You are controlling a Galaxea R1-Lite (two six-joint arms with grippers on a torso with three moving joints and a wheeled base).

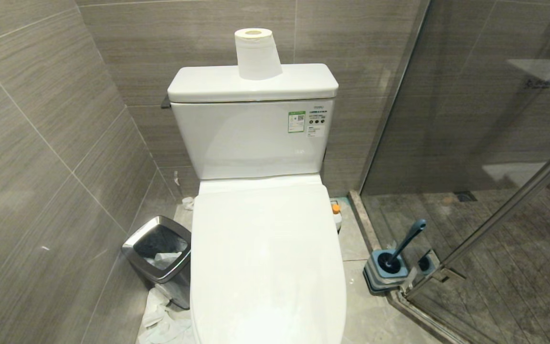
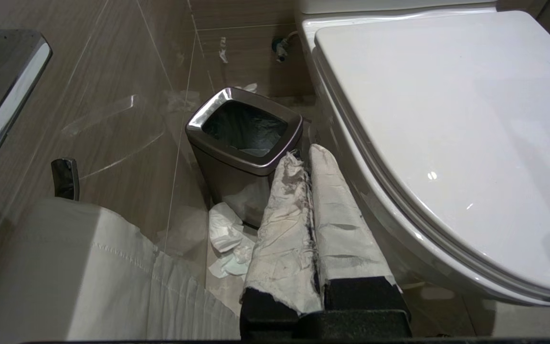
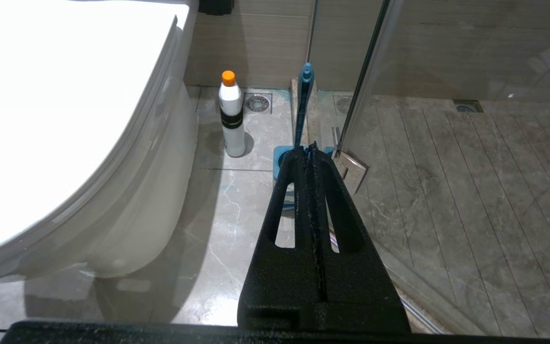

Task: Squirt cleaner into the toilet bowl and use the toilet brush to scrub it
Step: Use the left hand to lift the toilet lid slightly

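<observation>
Head view: the toilet (image 1: 265,248) is sitting against the tiled wall, its lid lying down over the bowl. A paper roll (image 1: 257,53) is standing on the cistern (image 1: 251,138). The cleaner (image 1: 336,213) is peeking out at the toilet's right, only its orange cap and a bit of white showing. The toilet brush (image 1: 406,244) is leaning in its holder (image 1: 386,272) by the glass shower door (image 1: 494,143). A steel waste bin (image 1: 160,260) is standing at the toilet's left. Neither arm is showing.

Left wrist view: the left gripper (image 2: 309,157), fingers wrapped in soiled white tape, is hanging pressed together, holding nothing, between bin and toilet; crumpled tissue (image 2: 227,239) is lying beneath.

Right wrist view: the right gripper (image 3: 309,152) is hanging pressed together and empty, pointing toward the brush holder. The cleaner is standing upright on the floor tiles (image 3: 208,229), just beside the toilet.
</observation>
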